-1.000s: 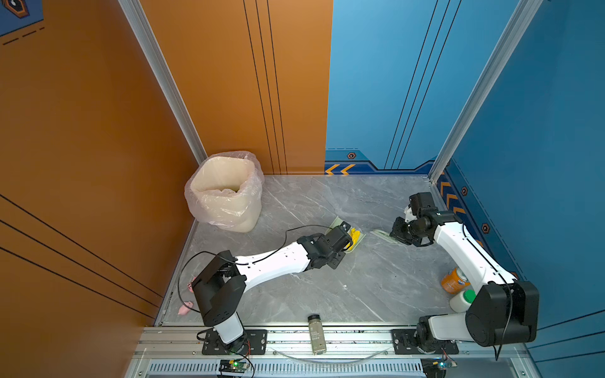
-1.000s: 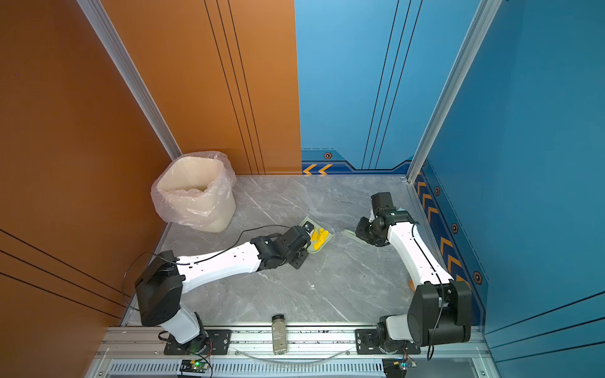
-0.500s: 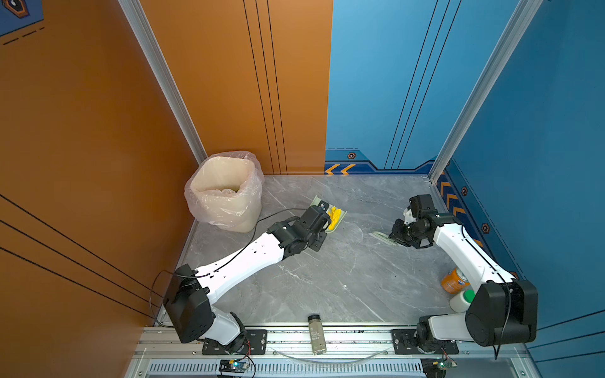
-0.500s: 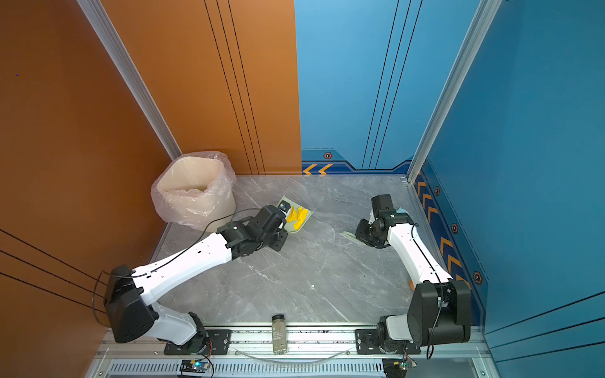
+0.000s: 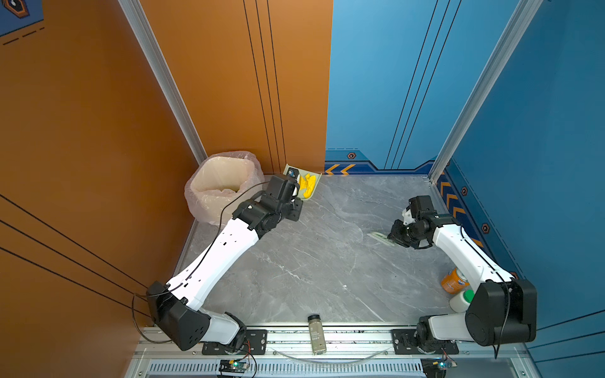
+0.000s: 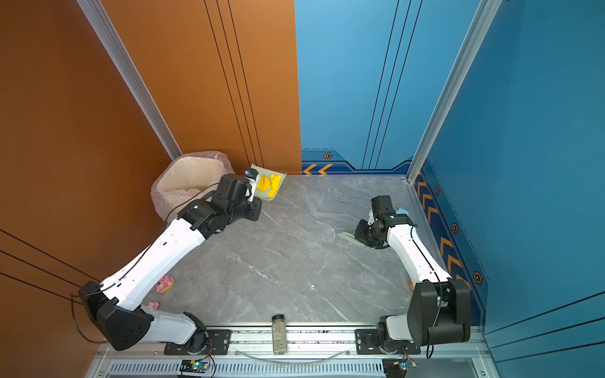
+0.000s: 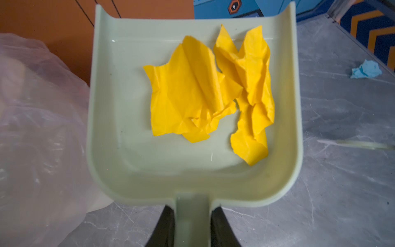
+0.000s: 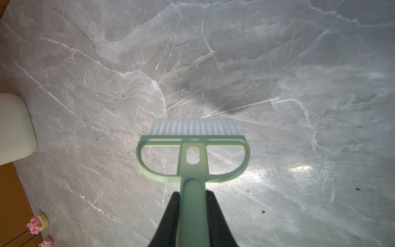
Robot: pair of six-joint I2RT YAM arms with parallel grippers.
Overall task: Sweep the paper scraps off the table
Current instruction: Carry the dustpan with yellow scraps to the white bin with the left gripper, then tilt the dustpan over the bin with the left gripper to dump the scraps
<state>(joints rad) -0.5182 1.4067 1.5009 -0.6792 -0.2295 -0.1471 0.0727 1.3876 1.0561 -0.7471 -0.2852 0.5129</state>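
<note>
Left wrist view: left claw (image 7: 193, 222) clamps the dustpan (image 7: 132, 149), yellow scraps (image 7: 192, 96) aboard, beside the bin (image 7: 38, 128) — tip it next; right claw (image 8: 193, 213) grips the brush (image 8: 193, 140).

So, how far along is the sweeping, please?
Mostly done: the table looks nearly scrap-free. In hand: the left gripper holds the dustpan with yellow scraps beside the bin, not yet tipped; the right gripper holds the brush. Left: empty it, then sweep the light blue scrap.
</note>
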